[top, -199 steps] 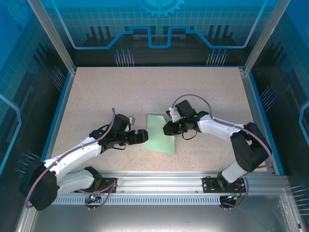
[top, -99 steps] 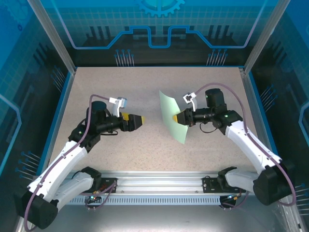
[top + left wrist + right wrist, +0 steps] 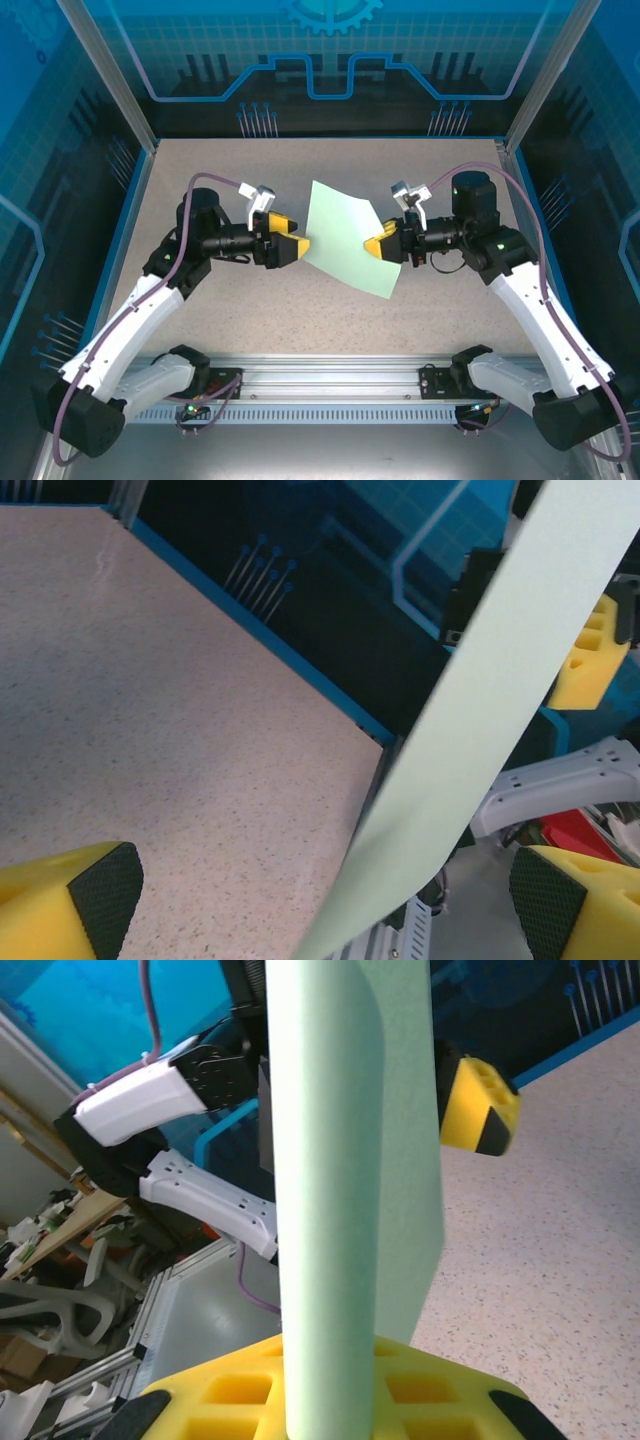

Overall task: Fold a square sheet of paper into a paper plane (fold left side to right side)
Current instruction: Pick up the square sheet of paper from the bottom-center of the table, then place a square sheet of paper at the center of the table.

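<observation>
Green paper (image 3: 348, 238), pinched in the right fingers (image 3: 381, 247), has swung between the spread left fingers (image 3: 291, 250).

A: What lies under everything?
B: A speckled beige tabletop (image 3: 320, 170), filling the middle of the top view. Blue edging (image 3: 128, 222) borders its left, far and right sides.
A: And along the bottom?
B: An aluminium rail (image 3: 330, 372) runs across the frame.
A: The top?
B: A dark back panel (image 3: 200, 50) with bright blue line patterns, and a gear emblem (image 3: 333, 12) at upper centre.
</observation>
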You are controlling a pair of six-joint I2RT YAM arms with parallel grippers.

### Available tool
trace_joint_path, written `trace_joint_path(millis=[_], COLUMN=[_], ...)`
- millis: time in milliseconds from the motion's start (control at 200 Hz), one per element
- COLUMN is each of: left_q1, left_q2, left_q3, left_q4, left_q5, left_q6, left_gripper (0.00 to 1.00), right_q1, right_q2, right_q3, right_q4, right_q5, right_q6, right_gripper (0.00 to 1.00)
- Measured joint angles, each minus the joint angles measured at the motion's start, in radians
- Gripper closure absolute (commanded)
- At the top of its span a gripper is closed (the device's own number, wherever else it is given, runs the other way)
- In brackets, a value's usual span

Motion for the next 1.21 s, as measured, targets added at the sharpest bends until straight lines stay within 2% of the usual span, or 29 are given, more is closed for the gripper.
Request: trace_joint_path(millis=[85, 150, 190, 295, 355, 395, 470, 505, 550, 730, 840, 1015, 1086, 1206], left_q1=[-0.013, -0.031, -0.045, -0.072, -0.074, -0.074, -0.074, -0.074, -0.074, -0.074, -0.074, -0.074, -0.074, -0.074], left_q2=[0.014, 0.023, 0.031, 0.050, 0.054, 0.055, 0.055, 0.055, 0.058, 0.098, 0.146, 0.267, 0.329, 0.483], left_q3=[0.021, 0.034, 0.042, 0.050, 0.050, 0.050, 0.043, 0.036, 0.023, -0.068, -0.119, -0.135, -0.132, -0.073], left_q4=[0.007, 0.006, 0.006, 0.009, 0.011, 0.013, 0.027, 0.035, 0.044, 0.067, 0.077, 0.092, 0.087, 0.021], left_q5=[0.037, 0.057, 0.067, 0.089, 0.092, 0.092, 0.088, 0.080, 0.066, -0.027, -0.095, -0.205, -0.239, -0.282], left_q6=[0.013, 0.021, 0.034, 0.047, 0.050, 0.047, 0.040, 0.034, 0.024, -0.042, -0.092, -0.164, -0.178, -0.181], left_gripper=[0.06, 0.15, 0.25, 0.60, 0.76, 0.87, 0.97, 0.99, 1.00, 1.00, 1.00, 1.00, 1.00, 1.00], right_q1=[0.000, 0.000, 0.000, 0.000, 0.000, 0.000, -0.001, -0.003, -0.010, -0.064, -0.080, -0.081, -0.081, -0.081], right_q2=[0.000, 0.000, 0.000, 0.002, 0.003, 0.003, 0.003, 0.005, 0.008, 0.036, 0.069, 0.108, 0.114, 0.132], right_q3=[0.000, 0.000, 0.000, 0.000, 0.000, 0.000, 0.000, 0.000, 0.000, -0.010, -0.021, -0.061, -0.091, -0.155], right_q4=[-0.009, -0.013, -0.014, -0.017, -0.023, -0.027, -0.039, -0.044, -0.056, -0.087, -0.114, -0.148, -0.150, -0.122], right_q5=[-0.012, -0.013, -0.013, -0.008, 0.007, 0.022, 0.068, 0.091, 0.140, 0.391, 0.565, 0.812, 0.863, 0.871], right_q6=[-0.004, -0.006, -0.007, -0.007, -0.007, -0.010, -0.013, -0.013, -0.006, 0.020, 0.042, 0.087, 0.112, 0.161], right_gripper=[0.82, 0.81, 0.81, 0.79, 0.72, 0.71, 0.60, 0.54, 0.40, 0.07, 0.01, 0.01, 0.01, 0.02])
